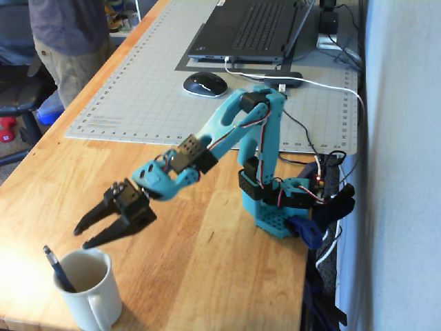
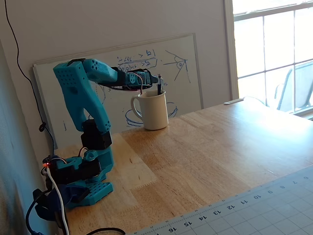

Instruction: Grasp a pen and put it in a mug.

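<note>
The cream-white mug [image 1: 88,298] stands at the near left corner of the wooden table, handle toward the camera. The blue pen [image 1: 56,267] stands inside it, leaning against the left rim with its upper end poking out. My gripper [image 1: 81,237] hangs open just above and to the right of the mug's mouth, holding nothing. In the other fixed view the mug [image 2: 153,111] stands in front of a whiteboard with the pen [image 2: 159,84] rising from its rim. There the gripper [image 2: 148,80] hovers just to its left.
A grey cutting mat [image 1: 158,76] carries a laptop [image 1: 251,31] and a mouse [image 1: 204,84]. A person [image 1: 65,41] stands at the table's far left. Cables [image 1: 324,165] run by the arm's base [image 1: 275,207]. A whiteboard [image 2: 186,73] leans on the wall behind the mug.
</note>
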You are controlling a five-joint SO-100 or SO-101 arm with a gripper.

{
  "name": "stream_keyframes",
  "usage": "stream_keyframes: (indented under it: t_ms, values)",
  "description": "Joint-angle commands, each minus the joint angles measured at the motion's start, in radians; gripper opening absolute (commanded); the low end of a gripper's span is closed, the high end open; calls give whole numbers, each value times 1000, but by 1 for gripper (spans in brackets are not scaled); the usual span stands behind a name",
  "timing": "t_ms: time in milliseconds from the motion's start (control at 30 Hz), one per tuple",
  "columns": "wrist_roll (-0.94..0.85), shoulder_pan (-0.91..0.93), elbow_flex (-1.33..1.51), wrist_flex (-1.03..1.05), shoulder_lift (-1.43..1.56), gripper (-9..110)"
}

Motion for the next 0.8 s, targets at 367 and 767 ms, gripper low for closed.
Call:
stream_keyframes:
  t_ms: [367, 767]
  values:
    - [-824, 299, -29, 1054, 609, 12]
    - [-1258, 589, 327, 1433, 1009, 7]
